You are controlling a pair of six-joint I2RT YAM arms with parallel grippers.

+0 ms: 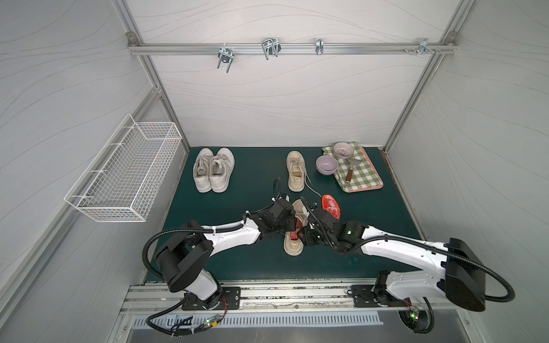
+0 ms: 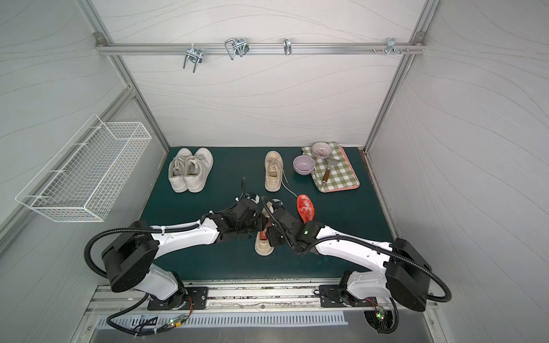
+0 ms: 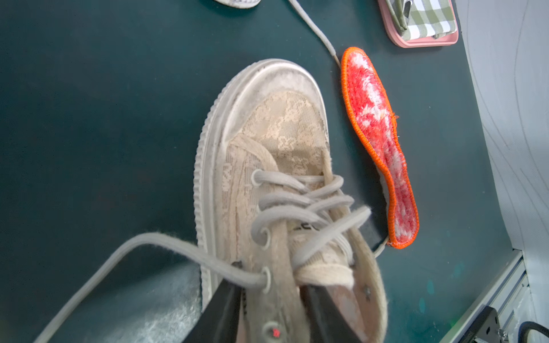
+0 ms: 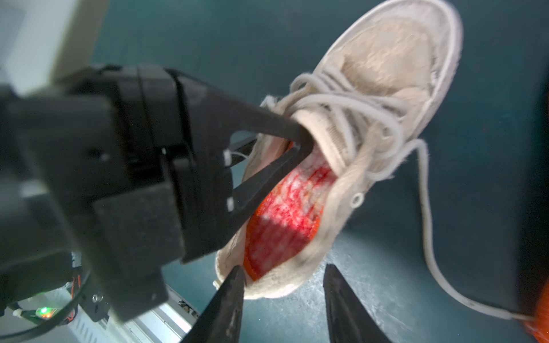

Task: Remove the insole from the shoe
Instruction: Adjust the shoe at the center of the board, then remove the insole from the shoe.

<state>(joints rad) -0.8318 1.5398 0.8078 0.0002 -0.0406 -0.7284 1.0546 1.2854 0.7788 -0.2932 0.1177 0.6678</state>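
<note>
One wire basket (image 1: 124,175) hangs on the left wall. On the green desk (image 1: 252,178), one pair of white sneakers (image 1: 212,173) stands at the back left. At the middle, the left gripper (image 4: 307,141) is clenched on the side wall of a beige shoe (image 1: 293,246), with one finger inside and one outside. Dark letters on the shoe's tongue are crossed by laces and cannot be read. One red insole (image 4: 282,219) lies inside this shoe, its heel end showing. The right gripper (image 4: 283,268) is spread at the shoe's heel, grasping nothing. Behind stands the far shoe (image 1: 296,172), also beige, making four shoes; its tongue label is too small to read. A loose insole (image 1: 331,206), the second, lies just right of the held shoe. At the far right are two bowls (image 1: 326,164) (image 1: 342,149), one spatula (image 1: 350,173) and one checked cloth (image 1: 364,172) on a pink tray (image 1: 365,190).
</note>
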